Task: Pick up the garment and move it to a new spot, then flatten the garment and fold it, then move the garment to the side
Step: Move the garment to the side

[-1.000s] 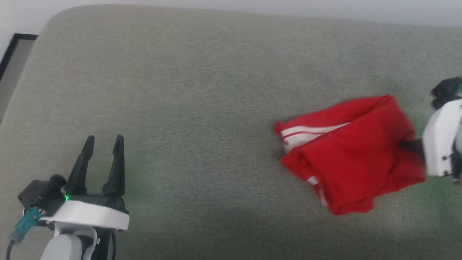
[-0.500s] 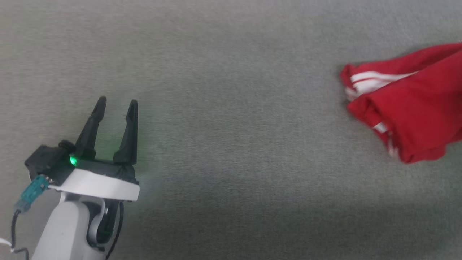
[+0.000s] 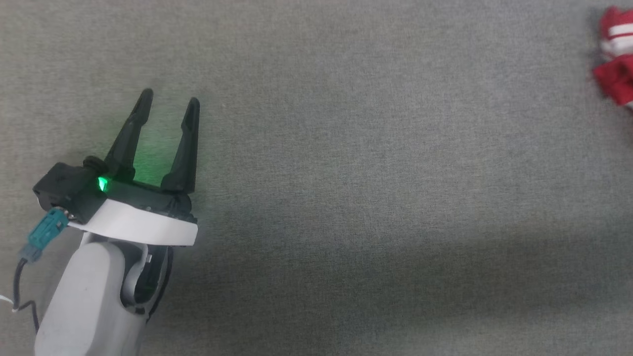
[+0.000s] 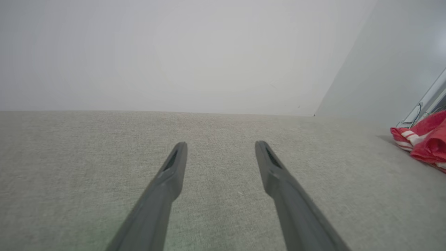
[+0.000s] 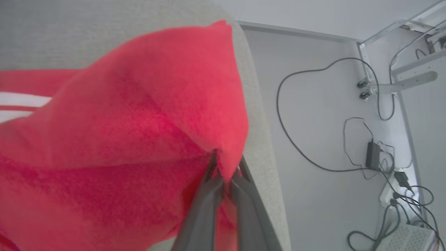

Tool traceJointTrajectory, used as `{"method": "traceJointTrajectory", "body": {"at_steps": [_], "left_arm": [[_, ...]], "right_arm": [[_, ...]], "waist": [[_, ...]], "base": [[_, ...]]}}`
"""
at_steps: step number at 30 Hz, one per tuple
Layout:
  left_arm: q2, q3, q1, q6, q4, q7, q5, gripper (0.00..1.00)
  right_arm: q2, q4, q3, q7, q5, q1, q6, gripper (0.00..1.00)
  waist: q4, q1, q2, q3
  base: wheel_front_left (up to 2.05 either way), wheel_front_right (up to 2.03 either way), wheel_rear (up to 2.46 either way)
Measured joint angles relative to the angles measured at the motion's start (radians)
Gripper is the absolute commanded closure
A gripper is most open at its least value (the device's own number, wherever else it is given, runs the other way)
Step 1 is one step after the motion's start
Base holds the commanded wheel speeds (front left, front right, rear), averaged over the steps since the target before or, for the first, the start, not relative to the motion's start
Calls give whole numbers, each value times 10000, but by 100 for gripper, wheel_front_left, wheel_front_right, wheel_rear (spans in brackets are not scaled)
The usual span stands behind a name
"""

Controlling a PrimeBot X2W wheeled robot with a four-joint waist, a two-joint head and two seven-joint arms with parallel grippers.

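- My left gripper (image 3: 169,99), 10 o'clock in the head view: fingers spread wide, empty, over the grey fabric surface (image 3: 346,173).
- My right gripper (image 5: 225,165): fingers pinched tight on a red fold of the garment (image 5: 139,122).
- Garment at 2 o'clock, at the head view's edge, well apart from my left gripper.

A grey-green woven fabric surface (image 3: 376,163) spreads across the head view, with a darker band of shadow (image 3: 395,282) along the lower part. In the left wrist view, a plain white wall (image 4: 174,52) takes the upper half. At the right of the right wrist view lies a pale floor (image 5: 313,209) with a looping black cable (image 5: 278,104), a small black adapter (image 5: 373,155), a grey metal bar (image 5: 404,82) at upper right and a white power strip (image 5: 407,240) at lower right.
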State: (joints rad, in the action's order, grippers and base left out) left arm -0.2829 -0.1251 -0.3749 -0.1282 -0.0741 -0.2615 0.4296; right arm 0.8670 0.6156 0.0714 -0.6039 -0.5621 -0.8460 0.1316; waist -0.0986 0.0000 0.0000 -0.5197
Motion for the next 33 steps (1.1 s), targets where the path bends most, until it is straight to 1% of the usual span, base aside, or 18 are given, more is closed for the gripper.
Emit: {"method": "traceJointTrajectory", "body": {"at_steps": [4, 10, 18, 19, 21, 22, 23, 28, 33], "left_arm": [[-50, -81, -181, 0, 50, 0, -6, 0], [-115, -222, -406, 0, 77, 0, -17, 0], [-167, -320, -598, 0, 94, 0, -19, 0], [-167, -322, -612, -2, 92, 0, -19, 0], [-157, -326, -643, -2, 81, 0, 2, 0], [-155, -320, -660, -2, 69, 0, 4, 0], [-157, -314, -671, -2, 58, 0, 4, 0], [-167, -157, -642, 0, 21, 0, 17, 0], [-138, 96, -476, 0, 71, 0, 58, 0]], "right_arm": [[150, 732, -100, 487, 650, -386, 0, 100], [113, 1624, -98, 1168, 1476, -774, 2, 100], [-380, 2554, 81, 1793, 1944, -1229, 0, 100], [-397, 2631, 109, 1868, 1981, -1290, 0, 87], [-456, 2828, 198, 1902, 2038, -1411, 0, 36], [-495, 2894, 232, 1958, 2040, -1448, 0, 20], [-527, 2987, 213, 2044, 2038, -1499, 0, 0], [-581, 3317, 359, 2080, 2033, -1838, 0, 0], [-640, 3394, 598, 2257, 1852, -2020, 0, 0]], "waist": [[-74, 0, 0, -291], [-51, 0, 0, -639], [44, 0, 0, -919], [57, 0, 0, -932], [89, 0, 0, -939], [103, 0, 0, -934], [118, 0, 0, -925], [155, 0, 0, -803], [163, 0, 0, -545]], "base": [[0, 0, 0], [0, 0, 0], [0, 0, 0], [0, 0, 0], [0, 0, 0], [0, 0, 0], [0, 0, 0], [0, 0, 0], [0, 0, 0]]}}
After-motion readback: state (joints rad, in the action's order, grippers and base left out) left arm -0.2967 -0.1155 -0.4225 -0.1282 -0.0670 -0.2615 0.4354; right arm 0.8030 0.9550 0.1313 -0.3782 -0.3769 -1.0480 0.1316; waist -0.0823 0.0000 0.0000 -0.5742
